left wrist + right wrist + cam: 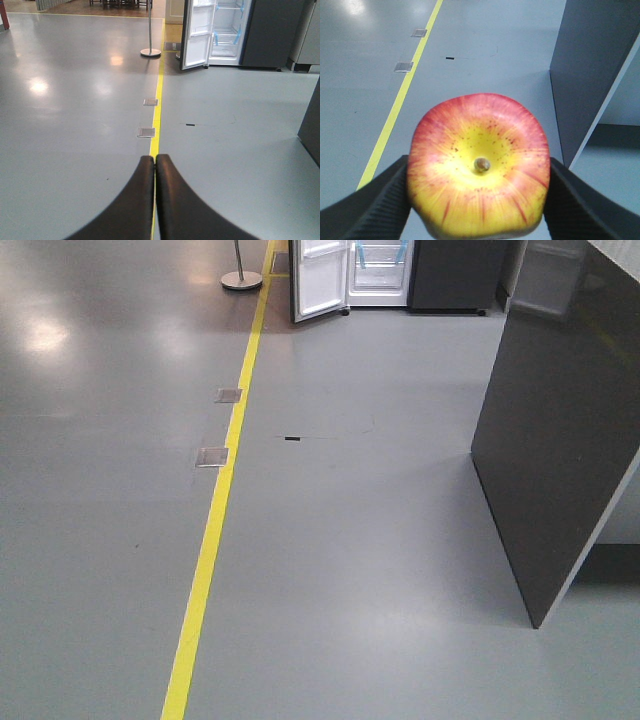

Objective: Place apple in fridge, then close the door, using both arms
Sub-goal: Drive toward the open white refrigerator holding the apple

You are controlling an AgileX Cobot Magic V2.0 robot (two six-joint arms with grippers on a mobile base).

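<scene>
Only the right wrist view showed the apple [479,165], dimple toward the camera, clamped between the right fingers [375,200], which pressed on both its sides. The left wrist view showed the left fingers [135,200] closed tip to tip, holding nothing, above the yellow floor line [159,95]. Far ahead stood the fridge [227,30], its door [197,35] swung open. Its shelves looked bare, though too small to tell.

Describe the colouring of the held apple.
The apple is red with a yellow, red-speckled centre; clearest in the right wrist view.
</scene>
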